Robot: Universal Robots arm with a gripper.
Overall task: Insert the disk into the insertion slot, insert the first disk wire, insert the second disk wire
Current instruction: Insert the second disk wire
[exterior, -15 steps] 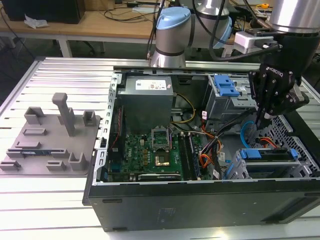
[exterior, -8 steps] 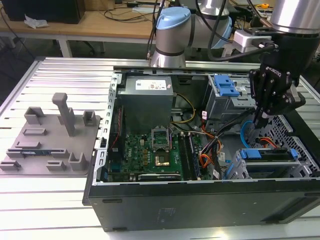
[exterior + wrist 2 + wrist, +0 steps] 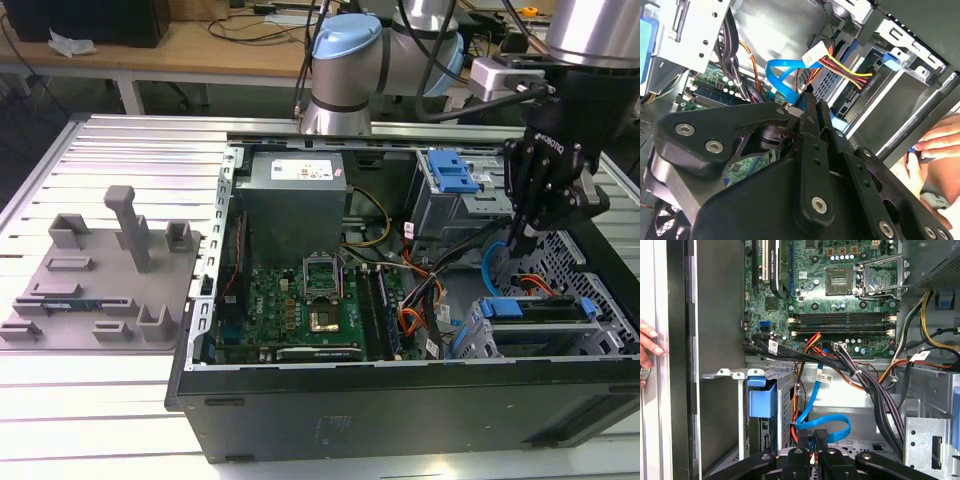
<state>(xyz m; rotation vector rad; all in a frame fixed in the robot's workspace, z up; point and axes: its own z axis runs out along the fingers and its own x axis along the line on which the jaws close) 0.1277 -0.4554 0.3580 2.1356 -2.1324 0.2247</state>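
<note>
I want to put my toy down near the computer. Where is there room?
Room: the ribbed metal table, behind the grey fixture plate, and its front strip. Crowded: inside the open computer case, where wires tangle by the gripper.

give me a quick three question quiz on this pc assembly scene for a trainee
1. True or false: the disk already sits in the insertion slot.
2. The pincer is shut on: A) a blue cable, B) a screwdriver, C) a fan.
3. Fill in: a person's ___ shows beside the case.
Key: 1 true; 2 A; 3 hand.
</note>
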